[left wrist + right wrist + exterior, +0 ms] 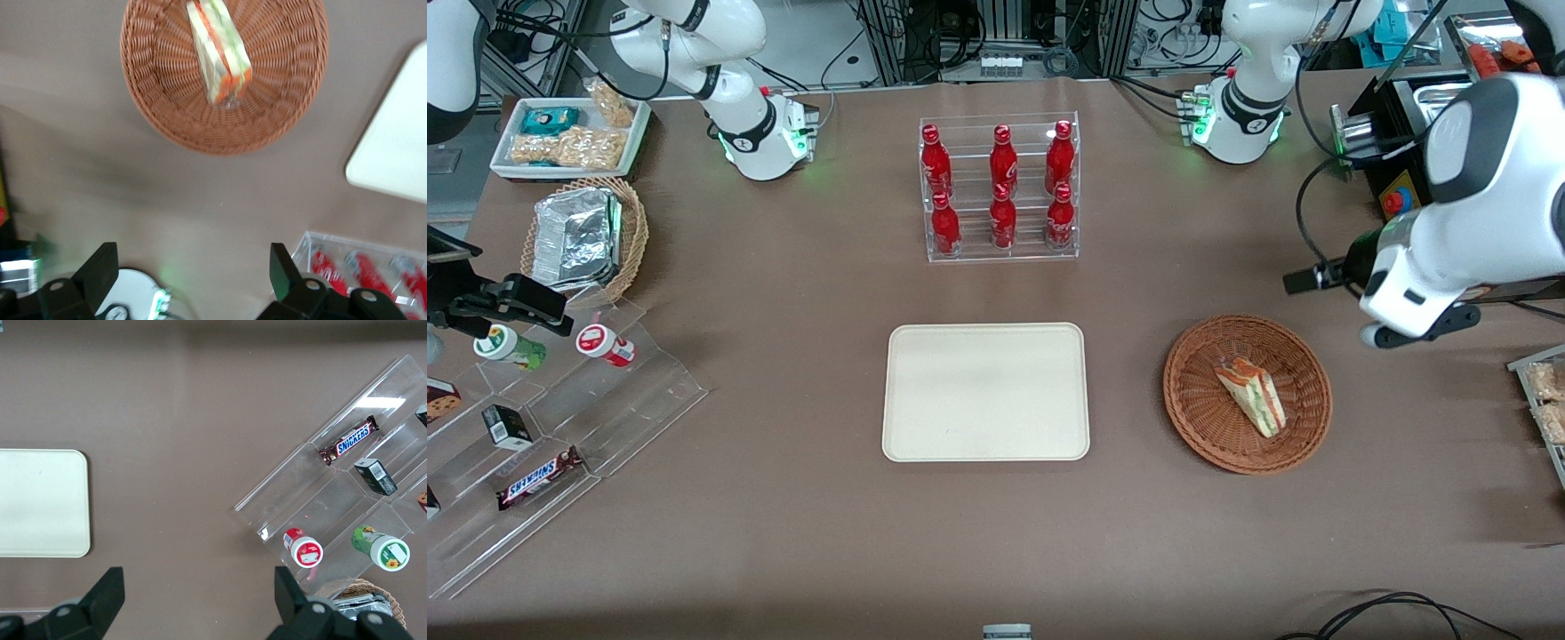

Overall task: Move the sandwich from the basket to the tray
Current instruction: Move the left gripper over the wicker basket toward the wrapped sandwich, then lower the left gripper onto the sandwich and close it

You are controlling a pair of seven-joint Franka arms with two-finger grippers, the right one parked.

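Observation:
The sandwich (1252,394) (220,53), a clear-wrapped white wedge with green and orange filling, lies in the round reddish-brown basket (1193,418) (167,127). The cream tray (985,391) (400,153) sits flat beside the basket, toward the parked arm's end, with nothing on it. My gripper (192,273) hangs open over bare table, with nothing between its fingers (100,273). It is farther from the front camera than the basket, apart from it. The working arm's wrist (1405,298) hovers above the table just off the basket's rim, toward the working arm's end.
A clear rack of red bottles (1000,191) (367,267) stands farther from the front camera than the tray. The working arm's base (1240,116) is near it. A tan basket with foil containers (587,236) and an acrylic snack stand (543,427) are at the parked arm's end.

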